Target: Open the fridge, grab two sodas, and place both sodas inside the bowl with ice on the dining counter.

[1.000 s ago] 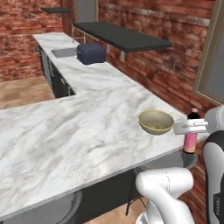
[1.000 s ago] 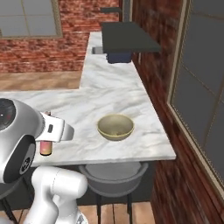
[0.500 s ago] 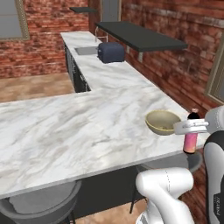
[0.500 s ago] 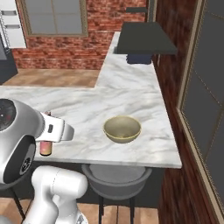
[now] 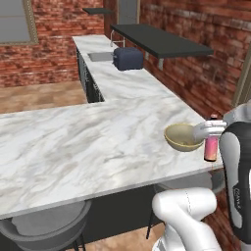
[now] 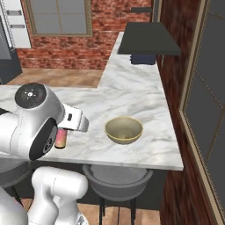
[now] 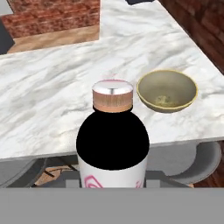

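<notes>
Left base view: whole pic has shifted vs 1 s ago, so the cam/base moved, not the things. Marble desk [image 5: 88,142] now spreads wider across the frame, and the back run with the sink [image 5: 100,56] and dark blue toaster [image 5: 128,58] sits more centred. The soda bottle [image 5: 211,146] hangs at the tool [image 5: 212,133] same as before, upright, pink body, metal-topped cap. Tool is clamped on the soda bottle; grip unchanged.

Olive-tan bowl [image 5: 182,137] sits on the desk just beside the tool, to its left in this view, near the desk's edge. Bottle and bowl look apart; can't tell for sure.

Right base view: the same bottle [image 6: 60,138] peeks out under the white wrist, bowl [image 6: 124,130] to the right of it, stool [image 6: 116,182] below the desk edge. Window [image 6: 60,17] on the brick wall now shows fuller than earlier.

Hand view: bottle [image 7: 113,140] close up, metal-topped cap, dark shoulder; bowl [image 7: 166,90] ahead and right of it on the desk, small bits inside.
</notes>
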You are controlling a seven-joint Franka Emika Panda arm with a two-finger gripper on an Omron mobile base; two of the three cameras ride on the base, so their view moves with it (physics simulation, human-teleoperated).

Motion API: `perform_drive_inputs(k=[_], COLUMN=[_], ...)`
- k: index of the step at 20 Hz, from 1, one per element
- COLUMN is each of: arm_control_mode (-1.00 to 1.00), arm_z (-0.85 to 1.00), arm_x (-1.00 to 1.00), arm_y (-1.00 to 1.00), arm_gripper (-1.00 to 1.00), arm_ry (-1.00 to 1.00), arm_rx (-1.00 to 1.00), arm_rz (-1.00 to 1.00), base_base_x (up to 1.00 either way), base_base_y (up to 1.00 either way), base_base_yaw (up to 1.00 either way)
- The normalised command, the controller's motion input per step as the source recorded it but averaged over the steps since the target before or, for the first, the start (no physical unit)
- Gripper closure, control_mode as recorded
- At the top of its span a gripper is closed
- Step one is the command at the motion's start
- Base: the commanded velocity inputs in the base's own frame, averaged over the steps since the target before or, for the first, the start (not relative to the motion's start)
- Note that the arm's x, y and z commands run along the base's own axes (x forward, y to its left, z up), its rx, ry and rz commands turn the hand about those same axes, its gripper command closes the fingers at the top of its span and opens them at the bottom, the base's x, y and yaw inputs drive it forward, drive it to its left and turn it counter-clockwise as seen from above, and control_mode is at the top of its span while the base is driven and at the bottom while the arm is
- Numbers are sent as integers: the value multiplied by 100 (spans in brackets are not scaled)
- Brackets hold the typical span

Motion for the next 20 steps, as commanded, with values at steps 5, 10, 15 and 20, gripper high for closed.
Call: perform_drive_inputs(k=[5, 10, 15, 20], arm_control_mode=[-100, -100, -100, -100], arm_z=[0, -15, -62, -61], arm_x=[100, 100, 70, 52], arm_y=[-30, -33, -32, -32], arm_gripper=[100, 100, 100, 100], arm_ry=[32, 33, 10, 1], arm_rx=[0, 0, -2, -9], arm_rz=[-12, -5, 8, 10], base_base_x=[0, 0, 0, 0], base_base_y=[0, 0, 0, 0], base_base_yaw=[0, 0, 0, 0])
